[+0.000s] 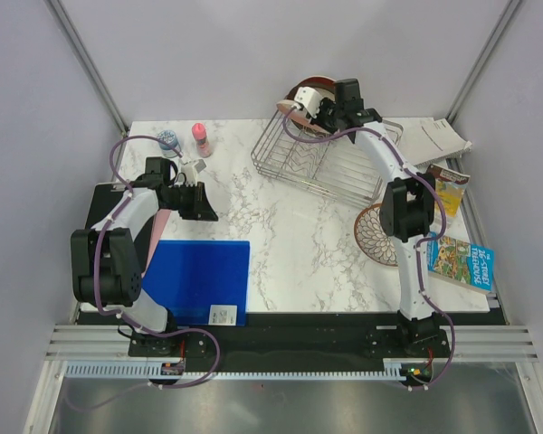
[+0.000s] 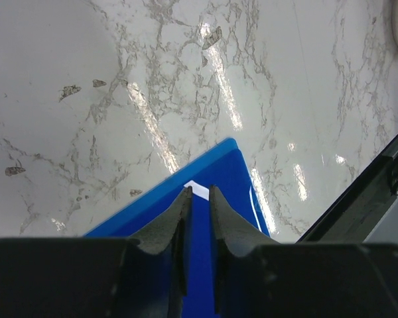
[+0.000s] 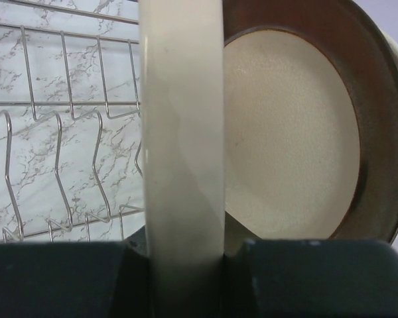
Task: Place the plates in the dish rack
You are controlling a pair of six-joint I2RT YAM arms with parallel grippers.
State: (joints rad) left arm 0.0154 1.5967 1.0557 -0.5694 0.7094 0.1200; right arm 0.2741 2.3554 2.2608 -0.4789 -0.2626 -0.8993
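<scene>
Marble-veined white tabletop [image 1: 290, 226] fills the booth between pale walls, and from overhead I can see the dish rack [image 1: 344, 172] sitting at the back of it, just right of centre. The right gripper [image 1: 319, 107] is stretched out over the rack's far left end. From up there I can't make out what it grips.

The right wrist camera settles that. Its jaws are clamped on the rim of a cream plate [image 3: 182, 132], held upright and edge-on. Just behind stands the cream plate with a dark brown rim [image 3: 292, 132], also on edge. Rack wires show to the left of the held plate. A sliver of red and white peeks in at the far right edge, too little to name.

Only the overhead view shows the white plate with a brown petal pattern [image 1: 371, 240], which lies flat on the table near the right arm, partly under it.

The left gripper [image 1: 197, 201] hangs over the table's left side, near a blue board [image 1: 199, 280]. Its wrist camera shows the fingers [image 2: 179, 225] drawn nearly together with only a thin slit between them and nothing in it.
</scene>
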